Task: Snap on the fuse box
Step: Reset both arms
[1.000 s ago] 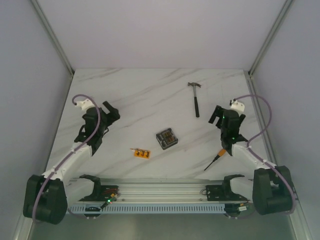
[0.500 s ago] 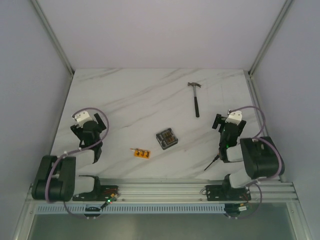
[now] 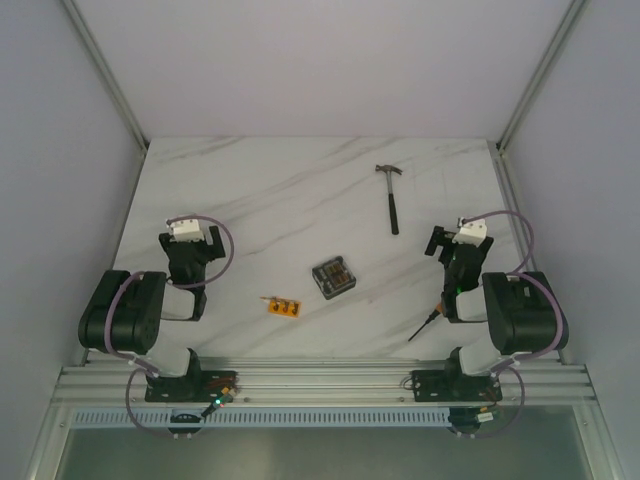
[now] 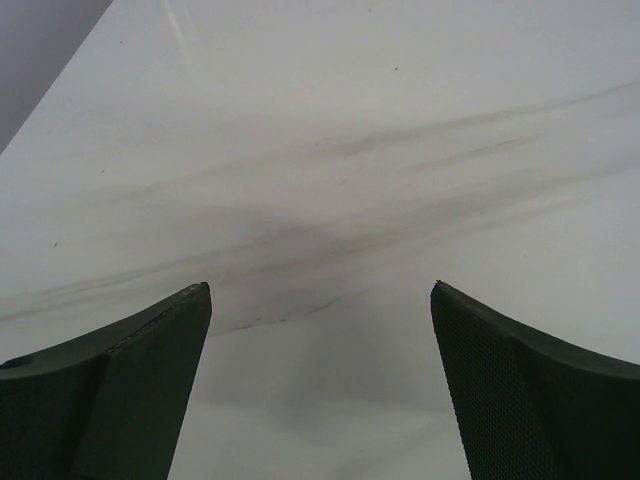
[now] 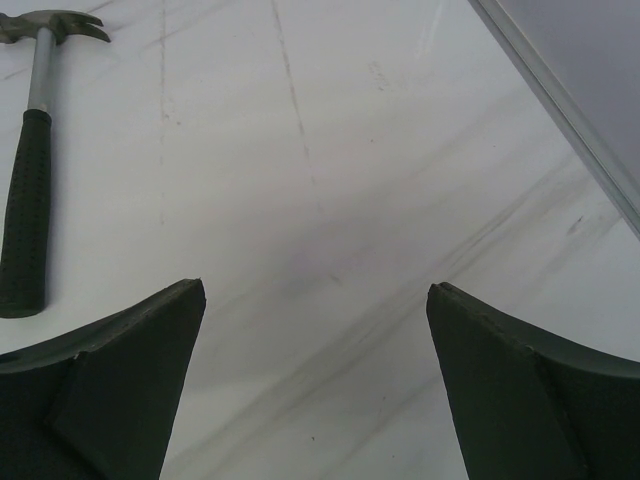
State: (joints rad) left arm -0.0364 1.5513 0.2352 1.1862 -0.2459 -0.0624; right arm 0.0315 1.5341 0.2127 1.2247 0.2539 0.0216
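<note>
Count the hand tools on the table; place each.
2. The black-handled metal claw hammer lies toward the far right; the orange-handled screwdriver lies at the near right, beside the right arm. More could hide beneath the arms.

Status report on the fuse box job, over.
Left end effector open, empty; right end effector same. Fuse box mid-table, untouched. Orange strip beside it, screwdriver off to the right; nothing on the box.

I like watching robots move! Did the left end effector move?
Yes. The left end effector shifted to the right, a little closer to the fuse box.
</note>
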